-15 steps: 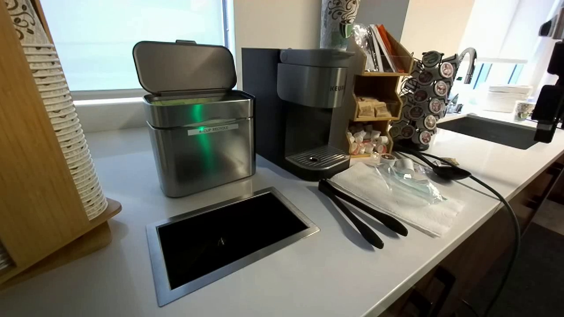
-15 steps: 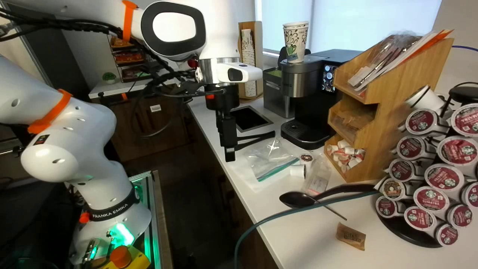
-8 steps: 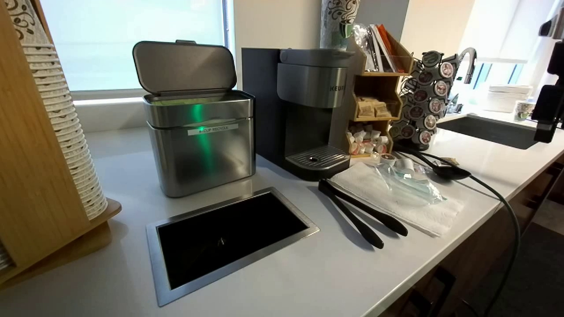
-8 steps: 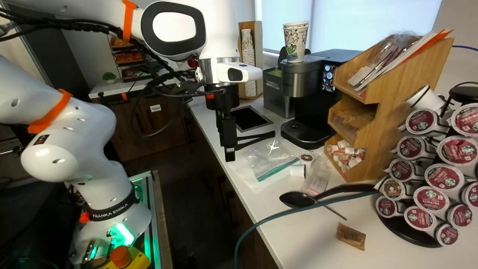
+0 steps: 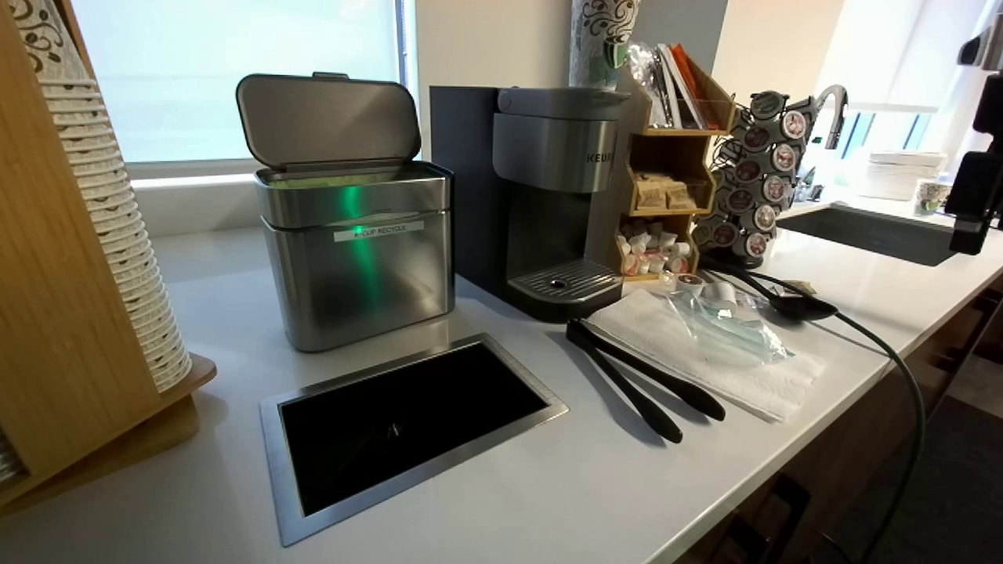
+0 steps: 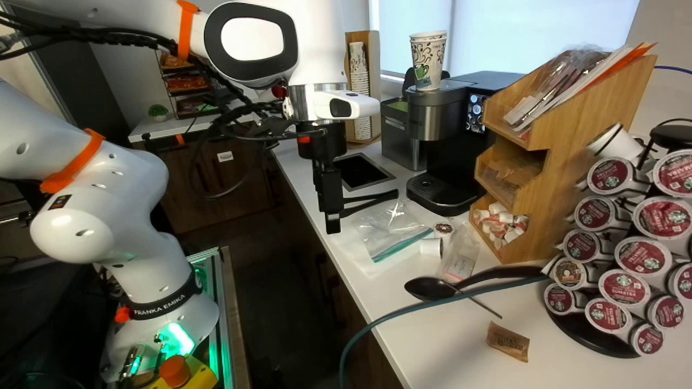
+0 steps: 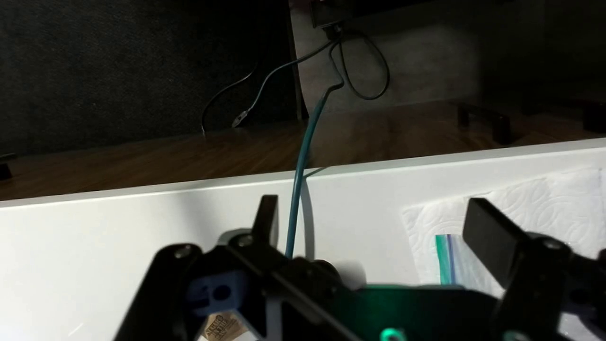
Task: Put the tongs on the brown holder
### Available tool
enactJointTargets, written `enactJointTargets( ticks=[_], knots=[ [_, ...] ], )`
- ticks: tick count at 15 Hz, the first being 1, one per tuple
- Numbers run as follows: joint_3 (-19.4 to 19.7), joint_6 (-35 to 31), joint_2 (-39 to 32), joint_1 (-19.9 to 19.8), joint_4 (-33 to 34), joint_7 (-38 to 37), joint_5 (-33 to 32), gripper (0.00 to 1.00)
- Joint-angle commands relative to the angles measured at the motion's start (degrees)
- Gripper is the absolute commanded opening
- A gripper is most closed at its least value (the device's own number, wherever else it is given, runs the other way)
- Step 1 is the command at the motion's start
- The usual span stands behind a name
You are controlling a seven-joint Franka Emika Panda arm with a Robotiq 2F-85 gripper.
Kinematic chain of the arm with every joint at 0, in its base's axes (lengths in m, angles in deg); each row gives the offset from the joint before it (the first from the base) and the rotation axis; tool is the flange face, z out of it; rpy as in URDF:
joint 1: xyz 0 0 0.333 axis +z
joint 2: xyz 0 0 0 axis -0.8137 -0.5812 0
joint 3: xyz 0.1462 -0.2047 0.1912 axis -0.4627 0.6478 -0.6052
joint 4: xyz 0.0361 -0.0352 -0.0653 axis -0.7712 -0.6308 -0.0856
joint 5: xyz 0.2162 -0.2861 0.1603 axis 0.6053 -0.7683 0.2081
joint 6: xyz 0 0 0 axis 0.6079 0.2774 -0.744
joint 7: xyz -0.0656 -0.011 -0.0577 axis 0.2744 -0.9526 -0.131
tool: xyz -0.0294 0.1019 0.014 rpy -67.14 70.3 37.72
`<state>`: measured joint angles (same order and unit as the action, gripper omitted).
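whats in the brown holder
In the brown holder: flat white and orange items and clear plastic up top, tan packets mid-level, small tubs below. Whatever lies beneath or behind them is covered.

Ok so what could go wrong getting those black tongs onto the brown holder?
Closing in on the tongs, the open jaws could catch the paper towel or plastic bag near them. The arm might snag the green cable crossing the counter. The brown holder is already stocked at every level, so the tongs could slide off.

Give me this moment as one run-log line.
gripper: open, holding nothing | tongs: lying on counter near coffee machine | brown holder: upright, without tongs | status: not placed
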<state>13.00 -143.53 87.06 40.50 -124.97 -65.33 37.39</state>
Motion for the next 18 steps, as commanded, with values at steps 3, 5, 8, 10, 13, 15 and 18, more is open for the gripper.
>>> enactJointTargets(
  ticks=[3, 5, 8, 10, 13, 15, 18],
  knots=[
    [-2.4, -5.32, -1.12, 3.54, -1.42, -5.72, 3.1, 1.0],
    [-5.01, -8.37, -2.7, 6.07, -1.9, -9.52, 6.12, 1.0],
    [-9.5, -10.62, -7.26, 8.65, -0.72, -15.0, 8.36, 1.0],
    [-8.71, -8.92, -4.92, 8.13, -1.12, -12.94, 6.97, 1.0],
    [-8.12, -8.92, -4.89, 7.81, -0.96, -12.66, 6.92, 1.0],
    [-7.71, -8.93, -4.63, 7.57, -0.96, -12.39, 6.93, 1.0],
    [-7.72, -8.93, -4.57, 7.57, -0.96, -12.39, 6.93, 1.0]
  ],
)
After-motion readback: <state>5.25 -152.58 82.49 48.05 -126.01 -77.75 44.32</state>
